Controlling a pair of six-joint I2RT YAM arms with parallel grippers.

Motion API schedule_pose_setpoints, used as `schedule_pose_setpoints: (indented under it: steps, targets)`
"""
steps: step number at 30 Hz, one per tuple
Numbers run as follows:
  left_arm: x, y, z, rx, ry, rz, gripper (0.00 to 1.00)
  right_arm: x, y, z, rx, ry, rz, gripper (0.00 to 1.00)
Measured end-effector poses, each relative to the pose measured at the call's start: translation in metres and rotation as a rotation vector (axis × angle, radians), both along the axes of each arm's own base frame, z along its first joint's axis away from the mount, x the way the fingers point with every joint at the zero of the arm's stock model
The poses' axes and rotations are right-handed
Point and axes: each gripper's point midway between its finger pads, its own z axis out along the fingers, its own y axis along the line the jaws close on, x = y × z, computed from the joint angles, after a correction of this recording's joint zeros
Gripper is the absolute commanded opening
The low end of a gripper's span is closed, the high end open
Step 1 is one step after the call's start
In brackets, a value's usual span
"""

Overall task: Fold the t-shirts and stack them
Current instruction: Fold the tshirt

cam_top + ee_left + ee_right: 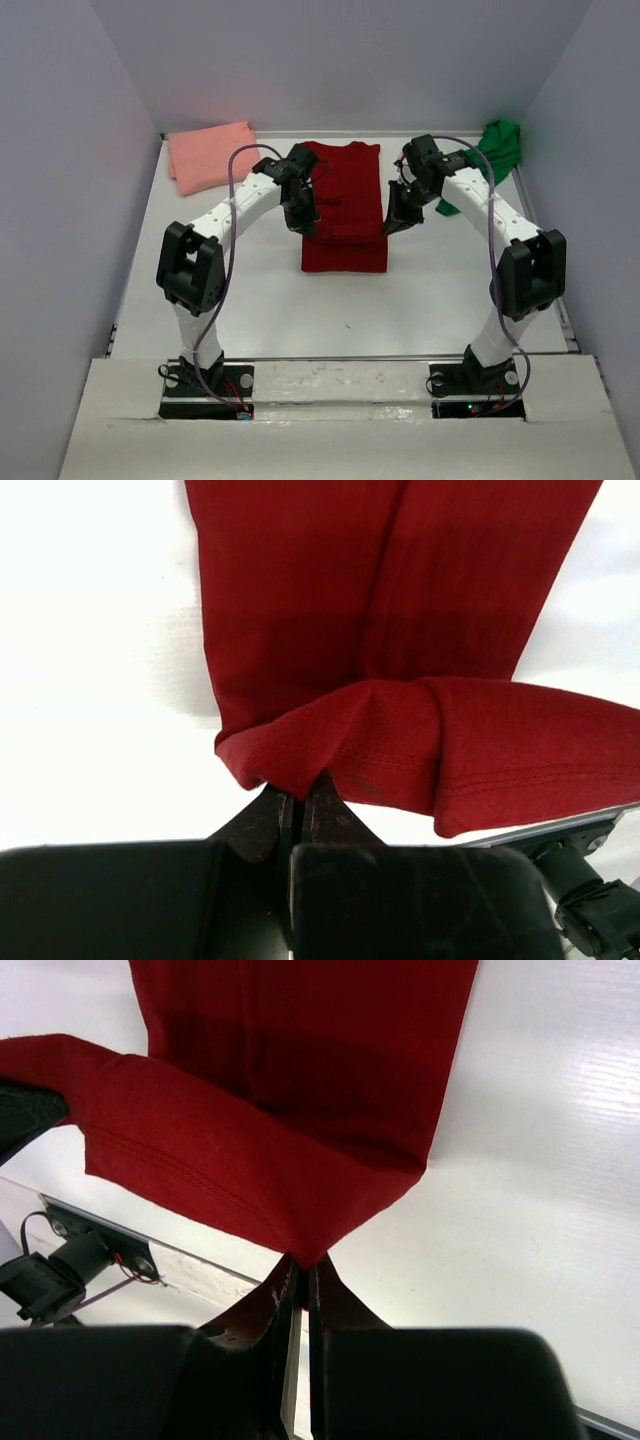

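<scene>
The dark red t-shirt [343, 205] lies in the middle of the table, folded into a long strip with its near end lifted and doubled back. My left gripper [304, 222] is shut on the left corner of that lifted hem [300, 770]. My right gripper [392, 222] pinches the right corner of the same hem [310, 1245], jaws shut on the cloth. The lifted flap [480, 745] hangs between the two grippers above the rest of the shirt [320, 1050]. A salmon pink t-shirt [210, 155] lies folded at the far left. A bright green t-shirt [497, 150] sits crumpled at the far right.
White walls close in the table [260, 300] on the left, back and right. The arm bases [205, 385] stand on the near ledge. The right arm's forearm [480, 200] passes close to the green shirt.
</scene>
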Motion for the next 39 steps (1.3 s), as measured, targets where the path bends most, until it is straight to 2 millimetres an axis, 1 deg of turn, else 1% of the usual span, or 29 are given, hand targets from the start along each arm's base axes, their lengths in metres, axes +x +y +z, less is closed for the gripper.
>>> schedule_pose_setpoints:
  steps: [4, 10, 17, 23, 30, 34, 39]
  targets:
    - [0.010, 0.001, -0.001, -0.001, 0.000, 0.002, 0.00, 0.011, -0.002, -0.002, 0.006, 0.007, -0.002, 0.00]
    - [0.026, 0.006, -0.012, 0.009, 0.014, 0.005, 0.00, 0.025, 0.002, -0.015, 0.004, 0.033, 0.008, 0.00]
    - [0.035, 0.008, -0.020, 0.013, 0.026, 0.001, 0.00, 0.037, 0.005, -0.025, 0.000, 0.043, 0.019, 0.00]
    - [0.043, 0.005, -0.023, 0.009, 0.026, -0.006, 0.00, 0.047, 0.002, -0.027, 0.002, 0.044, 0.009, 0.00]
    - [0.047, 0.003, -0.031, 0.014, 0.041, -0.014, 0.00, 0.056, 0.003, -0.032, 0.001, 0.045, 0.008, 0.00]
    - [0.052, 0.001, -0.032, 0.013, 0.037, -0.018, 0.00, 0.057, 0.001, -0.036, -0.003, 0.054, 0.002, 0.00]
    - [0.062, -0.003, -0.029, 0.009, 0.025, -0.023, 0.00, 0.060, -0.002, -0.035, -0.001, 0.050, -0.008, 0.00]
